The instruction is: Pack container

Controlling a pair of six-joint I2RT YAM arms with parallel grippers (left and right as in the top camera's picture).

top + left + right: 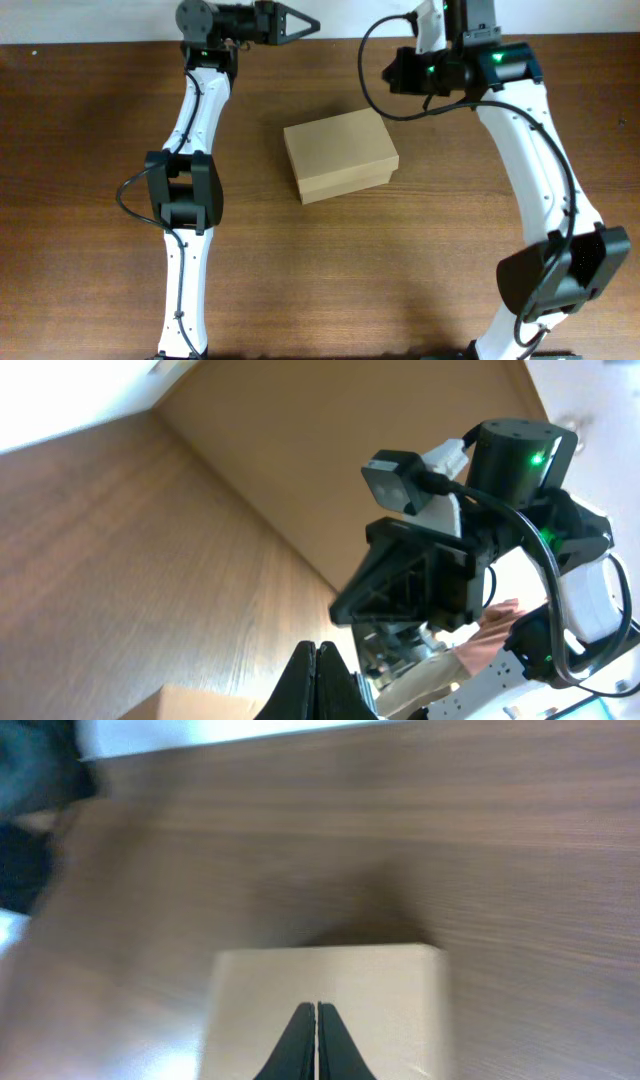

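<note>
Container (340,155), seemingly closed, contents hidden

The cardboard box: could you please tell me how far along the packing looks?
Done: the cardboard box sits closed on the table. In hand: nothing; the left fingers and right fingers are shut, empty, away from the box. Left: I see no loose items to pack, though the box's contents are hidden.

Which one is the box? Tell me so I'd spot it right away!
Find the big dark brown wooden table, with the left arm and the right arm reaching across it. In the middle, between the two arms, sits the box. It is plain tan cardboard, shut, with no writing, paler than the wood and nothing like the black-and-white arms.
</note>
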